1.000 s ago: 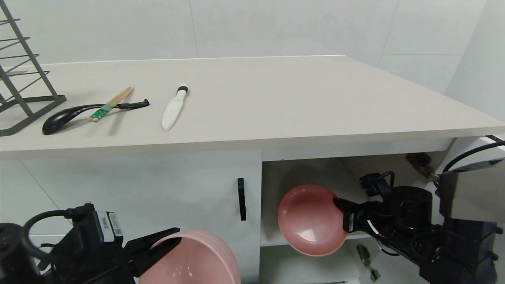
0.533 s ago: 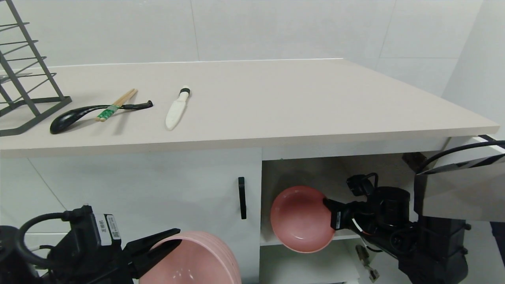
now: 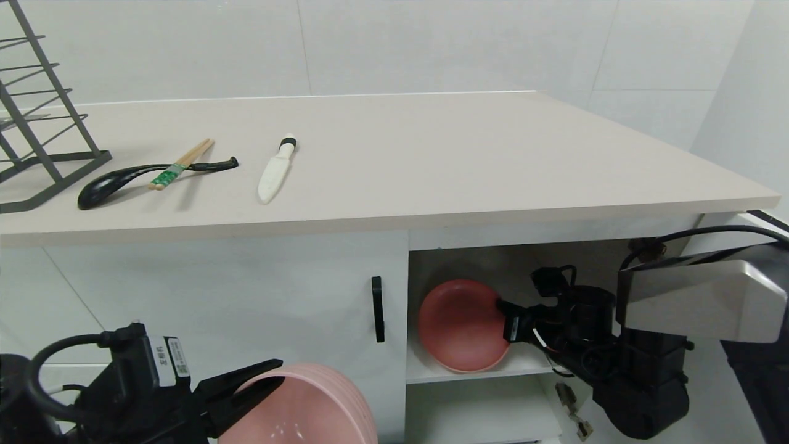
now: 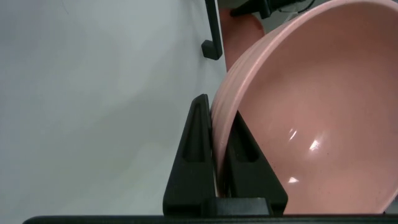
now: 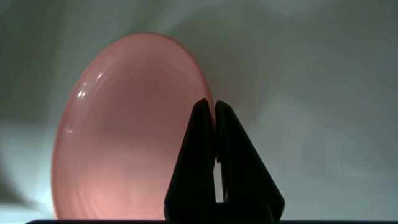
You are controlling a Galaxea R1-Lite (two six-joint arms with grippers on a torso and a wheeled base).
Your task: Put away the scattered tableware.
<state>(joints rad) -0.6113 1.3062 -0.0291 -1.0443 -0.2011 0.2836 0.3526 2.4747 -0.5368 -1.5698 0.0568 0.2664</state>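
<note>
As we begin from what is nearest, our left gripper is closed on the rim of a pink bowl, one finger inside and one outside, low in front of the shut cupboard door. Farther in, our right gripper pinches the rim of a pink plate inside the open cupboard. The plate stands almost upright with its hollow face toward us, and the gripper holds its right side. The shelf lies directly under the plate's lower edge; we cannot tell whether they touch. We judge that the next move depends on this downward relation. Farthest, on the counter, a black spoon, chopsticks and a white knife lie on our left side, nearer to the left arm.
</note>
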